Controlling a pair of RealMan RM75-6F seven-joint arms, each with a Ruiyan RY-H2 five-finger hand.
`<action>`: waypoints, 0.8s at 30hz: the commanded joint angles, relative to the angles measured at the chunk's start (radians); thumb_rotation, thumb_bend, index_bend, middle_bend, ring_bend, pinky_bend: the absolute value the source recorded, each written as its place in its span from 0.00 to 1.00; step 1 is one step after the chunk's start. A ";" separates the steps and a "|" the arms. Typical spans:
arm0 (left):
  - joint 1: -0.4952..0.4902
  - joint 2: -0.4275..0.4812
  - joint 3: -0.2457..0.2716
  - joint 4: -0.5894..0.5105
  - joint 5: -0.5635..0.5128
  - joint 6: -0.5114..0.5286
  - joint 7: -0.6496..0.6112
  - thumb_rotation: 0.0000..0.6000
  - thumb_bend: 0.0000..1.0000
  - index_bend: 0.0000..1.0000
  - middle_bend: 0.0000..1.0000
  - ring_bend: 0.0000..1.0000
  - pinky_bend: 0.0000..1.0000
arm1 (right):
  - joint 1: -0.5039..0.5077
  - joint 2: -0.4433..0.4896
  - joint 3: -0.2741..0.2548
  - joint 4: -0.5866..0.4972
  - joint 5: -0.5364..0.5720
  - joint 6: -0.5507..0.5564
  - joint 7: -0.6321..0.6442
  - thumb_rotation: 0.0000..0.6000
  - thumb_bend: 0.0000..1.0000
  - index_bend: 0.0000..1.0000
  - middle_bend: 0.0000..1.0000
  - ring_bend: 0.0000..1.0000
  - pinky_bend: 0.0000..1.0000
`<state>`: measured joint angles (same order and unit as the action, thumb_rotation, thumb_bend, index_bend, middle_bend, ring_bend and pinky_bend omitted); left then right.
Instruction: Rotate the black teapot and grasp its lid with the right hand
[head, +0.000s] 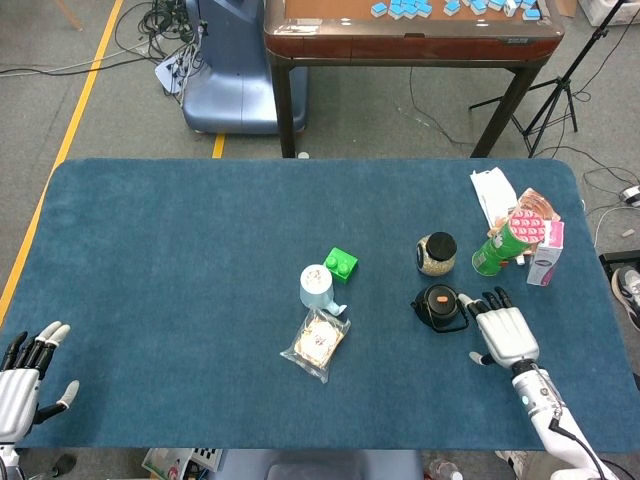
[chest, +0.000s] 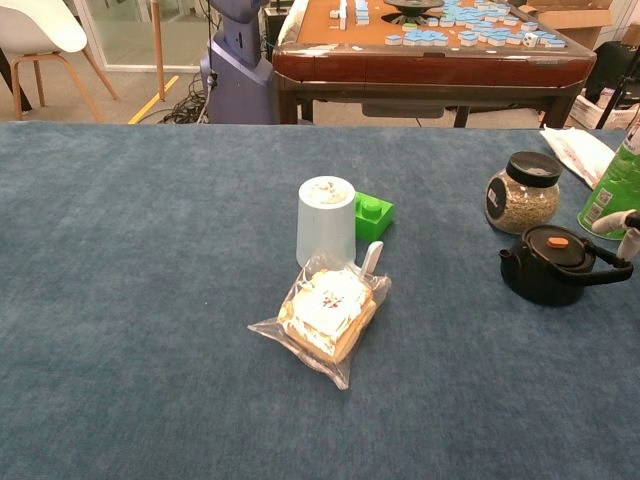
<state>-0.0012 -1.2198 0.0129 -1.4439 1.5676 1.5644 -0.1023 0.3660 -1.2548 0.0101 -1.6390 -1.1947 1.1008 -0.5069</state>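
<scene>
Likely rigid and fairly heavy, the teapot (head: 438, 304) sits just beyond our right hand (head: 503, 333), fingers spread and holding nothing; we'd pinch its lid (chest: 558, 242) knob

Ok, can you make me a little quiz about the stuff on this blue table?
1. True or false: the right hand already grips the lid of the black teapot.
2. What colour is the toy brick beside the pale cup?
3. What stands just behind the teapot: A) glass jar, B) banana, C) book?

Key: 1 false; 2 green; 3 A.
</scene>
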 joint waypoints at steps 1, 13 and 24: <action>-0.001 -0.001 0.001 0.000 0.003 0.000 0.001 1.00 0.29 0.11 0.08 0.10 0.01 | 0.007 -0.006 0.008 0.013 0.008 -0.007 -0.003 0.99 0.00 0.12 0.28 0.13 0.04; 0.004 0.004 -0.001 -0.004 0.001 0.008 0.001 1.00 0.29 0.11 0.08 0.10 0.01 | 0.072 -0.073 0.038 0.066 0.068 -0.071 -0.054 0.99 0.00 0.12 0.26 0.10 0.04; 0.007 0.005 -0.002 0.000 -0.003 0.011 -0.004 1.00 0.29 0.11 0.08 0.10 0.01 | 0.106 -0.106 0.045 0.053 0.058 -0.070 -0.071 0.99 0.00 0.11 0.24 0.09 0.04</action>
<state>0.0062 -1.2151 0.0107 -1.4435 1.5651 1.5754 -0.1066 0.4713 -1.3614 0.0564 -1.5826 -1.1336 1.0279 -0.5757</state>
